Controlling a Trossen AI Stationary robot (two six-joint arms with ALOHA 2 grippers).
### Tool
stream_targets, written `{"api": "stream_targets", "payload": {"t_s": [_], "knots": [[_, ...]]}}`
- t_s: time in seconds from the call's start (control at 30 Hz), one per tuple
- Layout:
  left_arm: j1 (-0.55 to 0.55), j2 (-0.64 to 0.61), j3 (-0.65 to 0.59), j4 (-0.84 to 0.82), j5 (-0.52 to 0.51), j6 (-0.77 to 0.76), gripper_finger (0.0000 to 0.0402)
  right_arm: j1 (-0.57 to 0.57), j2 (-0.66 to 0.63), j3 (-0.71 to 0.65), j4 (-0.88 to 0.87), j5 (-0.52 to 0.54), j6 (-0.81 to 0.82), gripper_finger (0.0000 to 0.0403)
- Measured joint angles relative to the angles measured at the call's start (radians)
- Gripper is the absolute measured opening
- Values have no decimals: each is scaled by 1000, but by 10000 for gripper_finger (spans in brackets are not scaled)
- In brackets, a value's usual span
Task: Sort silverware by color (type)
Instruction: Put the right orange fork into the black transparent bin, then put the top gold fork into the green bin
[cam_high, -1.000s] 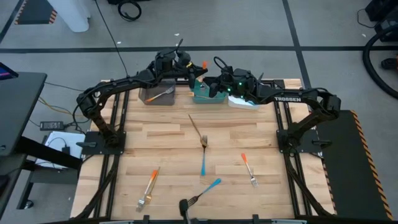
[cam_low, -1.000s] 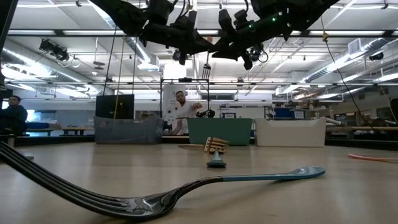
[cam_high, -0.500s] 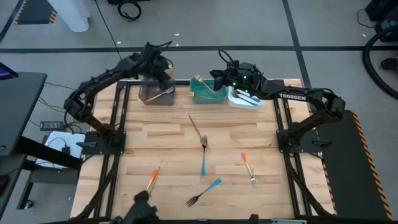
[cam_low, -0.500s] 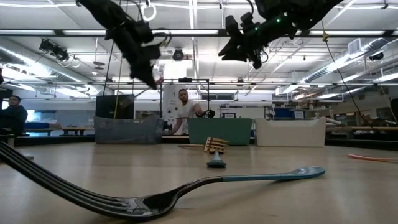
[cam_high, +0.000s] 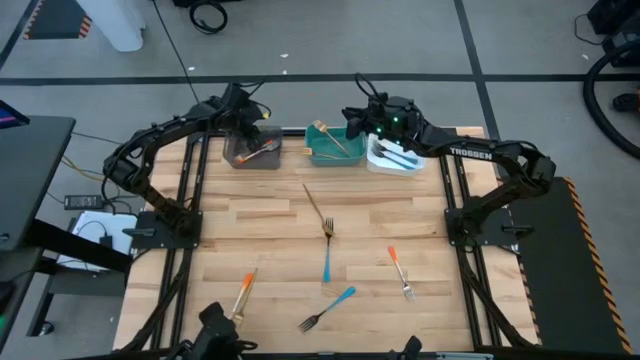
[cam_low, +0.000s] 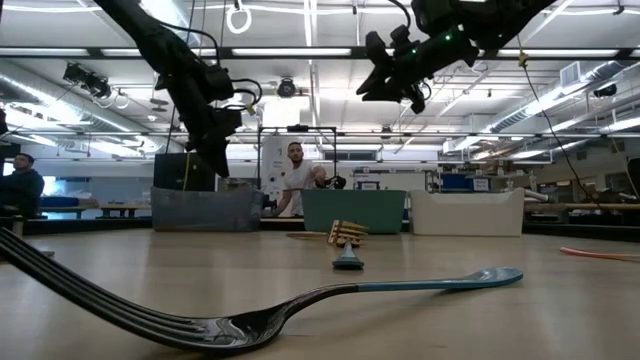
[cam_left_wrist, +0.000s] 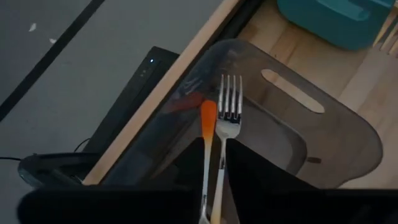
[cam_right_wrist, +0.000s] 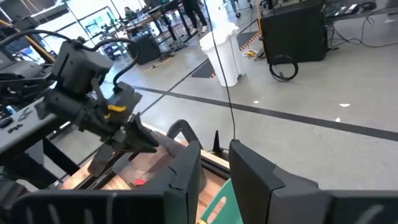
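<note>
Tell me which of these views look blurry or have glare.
Low view: the nearest fork looms large and soft, with bright glints on its tines, and ceiling lights flare. Left wrist view: the grey bin is sharp, while the dark foreground is blurred. High view: evenly lit.

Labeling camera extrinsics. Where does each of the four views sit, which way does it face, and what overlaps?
High: overhead, straight down on table; both arms.
Low: tabletop height, level across blue-handled fork toward room; arms overhead.
Left wrist: past left gripper gripping an orange-handled fork above grey bin.
Right wrist: past right gripper, toward left arm.
Shared: high and left wrist both show grey bin.
</note>
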Motion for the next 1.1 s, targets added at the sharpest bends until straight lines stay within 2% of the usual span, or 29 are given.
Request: {"api": "stream_targets", "payload": {"t_s": [0.17,0.47,0.63,0.77,0.93,1.1], "knots": [[0,0,16,-22,-2,-3,97,-9,0,0,4,11,0,91],[-64,-2,130,-107,4,-48,92,4,0,0,23,16,7,91],[-117,-25,145,-139,120,-71,91,50,0,0,-10,-7,-9,91],[-159,-50,145,-211,208,-94,91,90,0,0,-131,-7,-10,91],[-207,-94,143,-346,208,-117,91,152,0,0,-317,-21,54,91],[-264,-142,143,-430,208,-208,91,234,0,0,-550,-59,96,91]]}}
